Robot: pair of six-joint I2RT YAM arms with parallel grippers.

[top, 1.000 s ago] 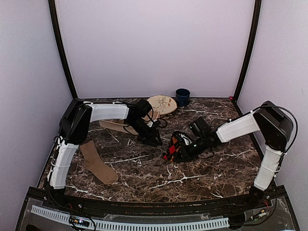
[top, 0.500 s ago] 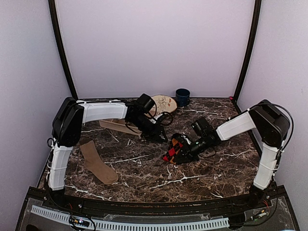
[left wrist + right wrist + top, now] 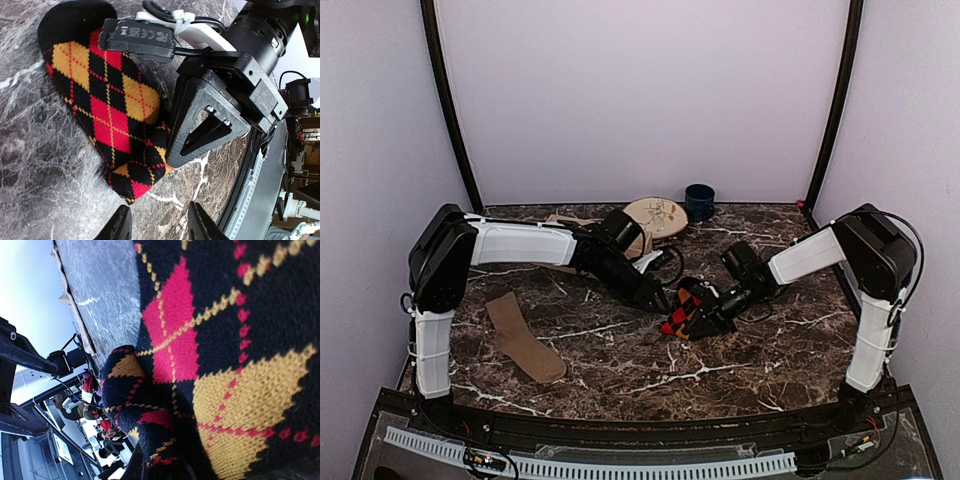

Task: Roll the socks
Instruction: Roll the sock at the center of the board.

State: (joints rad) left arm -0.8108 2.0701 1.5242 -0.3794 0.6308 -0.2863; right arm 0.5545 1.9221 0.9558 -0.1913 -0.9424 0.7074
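The black sock with red and orange argyle diamonds lies bunched at the table's middle. My right gripper is shut on its right end, and the knit fills the right wrist view, folded over itself. In the left wrist view the argyle sock's near end is folded over itself, with the right gripper's grey finger pressed on its edge. My left gripper hovers just left of that sock. It is open, its jaws apart over bare marble a little short of the sock's cuff. The tan-brown sock lies flat at front left, away from both grippers.
A round wooden board and a dark blue mug stand at the back by the wall. A tan flat piece shows partly behind the left arm. Black posts and lilac walls close in the marble table.
The left arm has stretched right and forward, close up to the argyle sock, and its jaws have spread a little. The right gripper has kept its hold and shifted slightly.
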